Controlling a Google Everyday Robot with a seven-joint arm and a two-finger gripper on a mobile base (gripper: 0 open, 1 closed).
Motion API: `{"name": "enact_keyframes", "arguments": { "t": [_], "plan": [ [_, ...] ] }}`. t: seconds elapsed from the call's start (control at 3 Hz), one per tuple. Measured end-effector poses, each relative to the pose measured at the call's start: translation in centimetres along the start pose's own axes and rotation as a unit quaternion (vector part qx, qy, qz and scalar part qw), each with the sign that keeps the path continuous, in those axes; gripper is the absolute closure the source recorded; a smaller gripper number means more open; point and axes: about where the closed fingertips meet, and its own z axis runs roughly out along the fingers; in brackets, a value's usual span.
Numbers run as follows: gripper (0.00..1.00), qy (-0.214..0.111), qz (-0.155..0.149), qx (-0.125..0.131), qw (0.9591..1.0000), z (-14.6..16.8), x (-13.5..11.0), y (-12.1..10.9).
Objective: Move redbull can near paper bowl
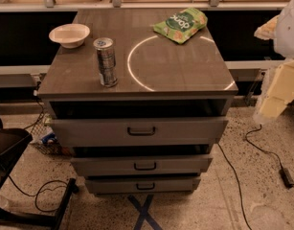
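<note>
The redbull can [106, 62] stands upright on the left front part of the grey cabinet top [185, 66]. The paper bowl [69, 35] sits at the far left of the top, a short way behind and to the left of the can, apart from it. My gripper [275, 96] shows as a pale cream shape at the right edge of the view, off the cabinet's right side and far from the can. It holds nothing that I can see.
A green snack bag [181, 24] lies at the back right of the top. Three drawers [139, 131] stand slightly open below. Cables [261, 150] run over the floor at right; a dark chair base [22, 186] is at lower left.
</note>
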Motion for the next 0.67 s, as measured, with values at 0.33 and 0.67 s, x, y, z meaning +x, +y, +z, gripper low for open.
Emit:
{"name": "enact_keyframes", "arguments": {
  "t": [0.33,0.67],
  "plan": [
    [0.00,0.000,0.000,0.000,1.0000,-0.01,0.00,0.00],
    [0.00,-0.011,0.005,0.010,0.9999,-0.47,-0.11,-0.35]
  ]
}}
